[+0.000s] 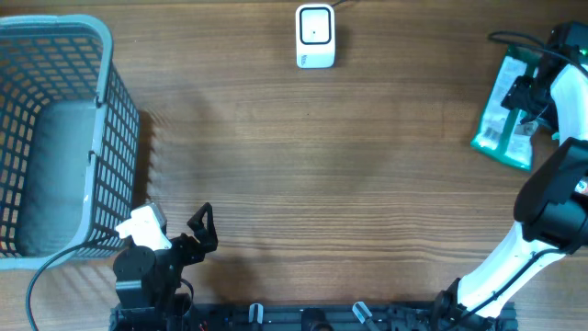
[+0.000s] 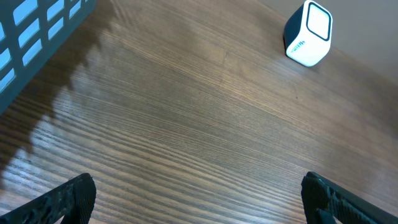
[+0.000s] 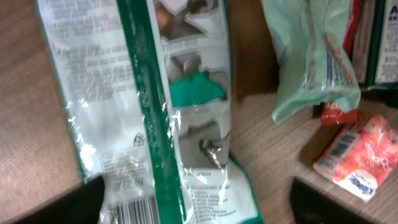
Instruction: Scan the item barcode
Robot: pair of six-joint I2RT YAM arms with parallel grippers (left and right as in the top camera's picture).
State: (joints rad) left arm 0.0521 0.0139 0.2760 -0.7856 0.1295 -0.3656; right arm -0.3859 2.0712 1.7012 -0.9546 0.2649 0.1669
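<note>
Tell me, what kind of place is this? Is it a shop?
Probably a pretend shop checkout on a wooden table: there's a small white scanner, a grey shopping basket, and a green-and-white packet with a barcode.

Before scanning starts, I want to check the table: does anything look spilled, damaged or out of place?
Nothing spilled or damaged. The crinkly green-and-white plastic packet lies slanted at the far right, well away from the white box-shaped scanner; its barcode faces up.

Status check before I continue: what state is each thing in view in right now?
Grey plastic mesh basket: upright, nothing visible inside.
White box-shaped barcode scanner: standing upright, untouched.
Green-and-white plastic packet: lying flat, barcode facing up.
Left gripper: open, holding nothing.
Right gripper: open, above the packet.
</note>
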